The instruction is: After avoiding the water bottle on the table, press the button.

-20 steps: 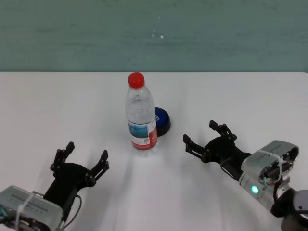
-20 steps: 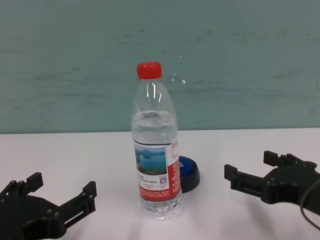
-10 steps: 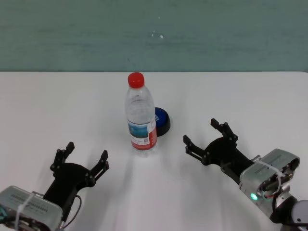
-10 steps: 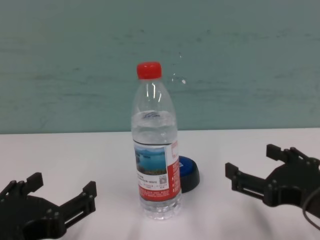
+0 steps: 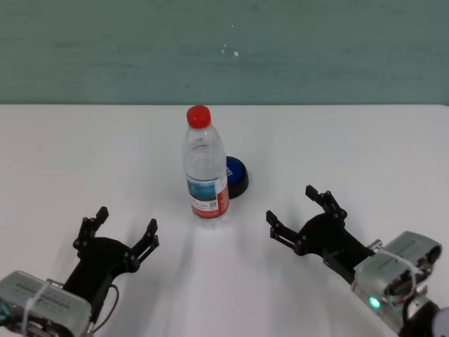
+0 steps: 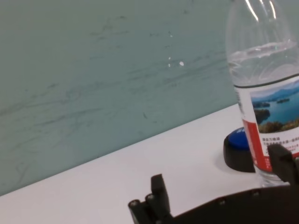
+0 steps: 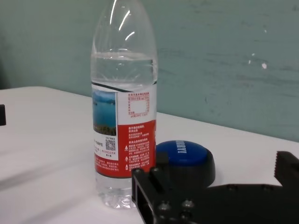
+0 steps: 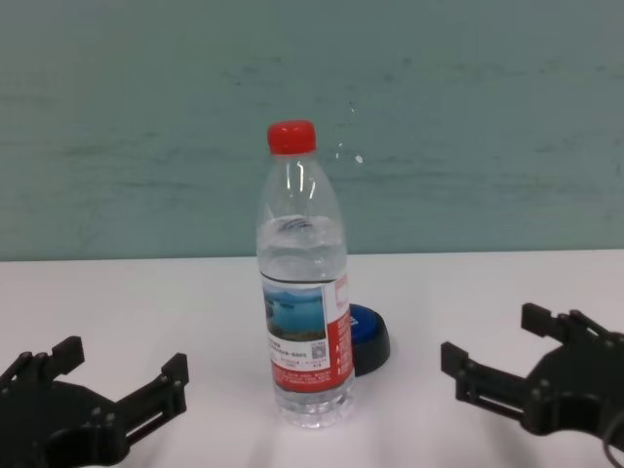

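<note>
Head view: water bottle (image 5: pixel 205 168) stood upright mid-frame on the white desk (image 5: pixel 84 154) w/ the button (image 5: pixel 237 177) tucked just behind it to the right; right gripper (image 5: pixel 303 212) sat lower right, fingers spread wide and empty, so the press would likely go best approaching from the right side, clear of the bottle. Left gripper (image 5: pixel 121 230) was parked lower left, fingers also apart, holding nothing. Right wrist view: button partly hidden behind the bottle's base, w/ the right arm low over the desk.

Both tools (image 5: pixel 118 227) (image 5: pixel 297 213) spread wide, low
</note>
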You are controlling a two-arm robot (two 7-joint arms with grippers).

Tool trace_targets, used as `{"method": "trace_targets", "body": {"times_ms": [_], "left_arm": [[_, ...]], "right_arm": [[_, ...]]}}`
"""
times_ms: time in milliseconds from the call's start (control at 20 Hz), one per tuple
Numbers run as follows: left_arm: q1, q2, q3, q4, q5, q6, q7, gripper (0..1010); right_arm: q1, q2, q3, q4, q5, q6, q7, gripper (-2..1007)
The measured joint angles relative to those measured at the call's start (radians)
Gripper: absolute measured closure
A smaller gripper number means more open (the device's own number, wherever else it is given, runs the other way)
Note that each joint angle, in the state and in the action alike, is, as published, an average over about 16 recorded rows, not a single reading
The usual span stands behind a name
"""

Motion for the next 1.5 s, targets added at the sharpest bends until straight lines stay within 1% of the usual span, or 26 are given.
{"method": "trace_targets", "body": {"times_ms": [300,500,750,950,1100,1300,1500], "left_arm": [[0.000,0.000,0.000,0.000,0.000,0.000,0.000,10],[0.000,0.000,0.000,0.000,0.000,0.000,0.000,10],[0.000,0.000,0.000,0.000,0.000,0.000,0.000,10],[0.000,0.000,0.000,0.000,0.000,0.000,0.000,10],[0.000,0.000,0.000,0.000,0.000,0.000,0.000,10],[0.000,0.000,0.000,0.000,0.000,0.000,0.000,10],[0.000,0.000,0.000,0.000,0.000,0.000,0.000,10]], "right_arm": [[-0.046,-0.010,0.032,-0.028,0.024,-0.023,-0.002,1],[-0.074,-0.020,0.057,-0.045,0.032,-0.037,-0.017,1],[-0.098,-0.035,0.085,-0.059,0.025,-0.037,-0.041,1],[-0.106,-0.046,0.101,-0.061,0.015,-0.028,-0.054,1],[-0.107,-0.053,0.109,-0.059,0.009,-0.017,-0.059,1],[-0.101,-0.060,0.113,-0.054,0.005,-0.002,-0.059,1],[-0.093,-0.063,0.113,-0.048,0.006,0.010,-0.054,1]]}}
